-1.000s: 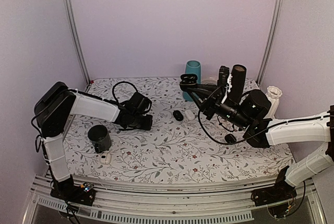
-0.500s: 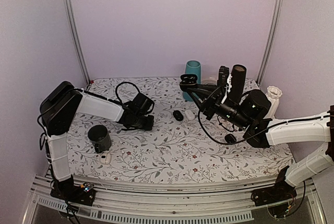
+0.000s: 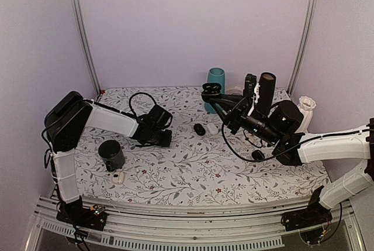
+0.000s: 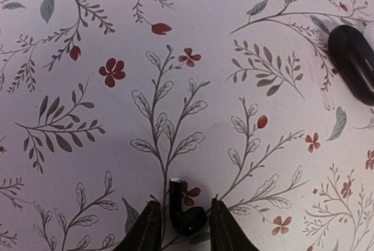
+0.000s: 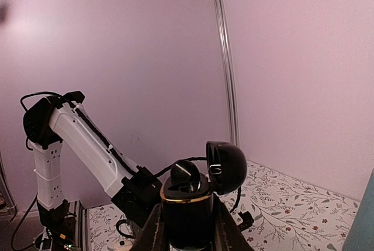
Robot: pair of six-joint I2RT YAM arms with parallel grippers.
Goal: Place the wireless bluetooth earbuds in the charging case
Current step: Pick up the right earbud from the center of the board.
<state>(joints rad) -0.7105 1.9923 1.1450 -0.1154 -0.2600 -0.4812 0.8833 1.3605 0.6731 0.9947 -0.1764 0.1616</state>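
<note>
The charging case is clamped in the right pincer, lid opened, one earbud seated inside. The second earbud is laid on the worktop between the slightly parted fingers of the left pincer.

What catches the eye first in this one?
The right gripper holds the charging case up in the air, lid flipped open, with what looks like one earbud seated inside. Down on the floral cloth, the left gripper brackets the other earbud, its jaws either side of it.
</note>
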